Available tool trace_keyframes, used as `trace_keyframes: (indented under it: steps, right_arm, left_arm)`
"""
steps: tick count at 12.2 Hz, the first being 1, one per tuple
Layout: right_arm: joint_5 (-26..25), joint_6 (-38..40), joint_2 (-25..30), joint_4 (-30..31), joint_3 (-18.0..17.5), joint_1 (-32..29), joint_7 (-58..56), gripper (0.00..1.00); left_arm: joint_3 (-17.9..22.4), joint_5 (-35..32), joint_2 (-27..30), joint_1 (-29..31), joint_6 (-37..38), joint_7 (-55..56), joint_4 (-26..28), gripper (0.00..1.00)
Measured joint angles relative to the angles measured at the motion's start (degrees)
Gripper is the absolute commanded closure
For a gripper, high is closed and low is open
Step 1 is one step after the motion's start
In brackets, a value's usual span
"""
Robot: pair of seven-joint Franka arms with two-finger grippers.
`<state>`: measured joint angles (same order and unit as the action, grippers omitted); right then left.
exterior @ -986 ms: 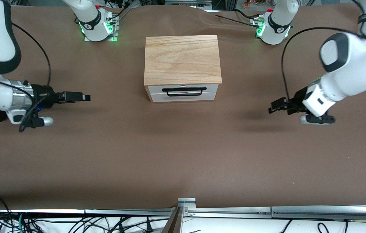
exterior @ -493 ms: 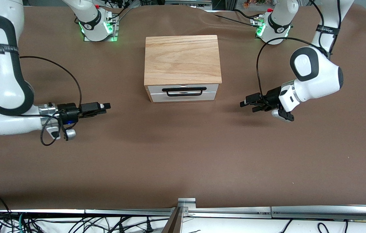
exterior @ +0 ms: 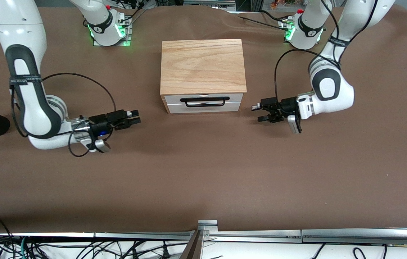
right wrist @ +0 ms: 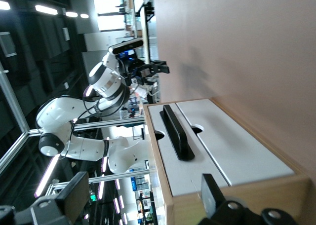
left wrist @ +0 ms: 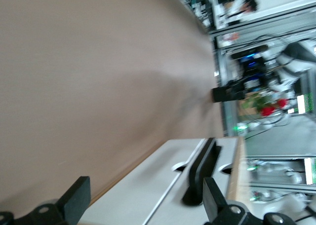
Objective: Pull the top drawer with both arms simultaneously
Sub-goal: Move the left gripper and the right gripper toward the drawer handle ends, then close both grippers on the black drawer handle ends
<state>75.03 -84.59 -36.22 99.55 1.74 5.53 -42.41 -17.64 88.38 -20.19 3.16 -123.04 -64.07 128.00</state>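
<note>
The light-wood box (exterior: pixel 202 66) stands at the table's middle. Its top drawer (exterior: pixel 174 98) is shut, with a white front and a long black wire handle (exterior: pixel 205 102). My right gripper (exterior: pixel 137 117) is open and empty, well above the table beside the box's front corner at the right arm's end. My left gripper (exterior: pixel 257 112) is open and empty, well above the table at the left arm's end. Both point at the box and are apart from it. The handle shows in the left wrist view (left wrist: pixel 202 168) between my open fingers (left wrist: pixel 76 200), and in the right wrist view (right wrist: pixel 177 131).
A plain white panel (exterior: pixel 203 107) sits below the top drawer. The two arm bases (exterior: pixel 108 27) (exterior: pixel 304 30) stand farther from the camera than the box. A metal rail (exterior: pixel 207 233) runs along the table's front edge. Brown cloth covers the table (exterior: pixel 203 172).
Both arms have swung inward toward the box from the table's ends. Each gripper is now much closer to the drawer front. The drawer has not moved.
</note>
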Motion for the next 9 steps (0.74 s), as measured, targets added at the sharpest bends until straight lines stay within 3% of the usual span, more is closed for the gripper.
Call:
trace_keyframes:
  steps: [3, 7, 9]
  right_arm:
    - [7.0, -0.1, -1.8, 2.1, -0.1, 4.2, -5.6, 0.0]
    - [11.5, -0.3, -4.4, 3.4, -0.1, 6.6, -12.7, 0.0]
    - [14.8, -0.4, -6.3, 3.5, -0.1, 8.1, -15.4, 0.0]
  left_arm:
    - [-4.3, 9.2, -3.3, -0.1, 0.2, -5.4, 0.0, 0.0]
    - [-7.4, 11.5, -5.5, -0.1, 0.6, -6.7, 0.0, 0.0]
    - [-9.7, 15.9, -6.3, -0.3, 0.8, -9.9, 0.0, 0.04]
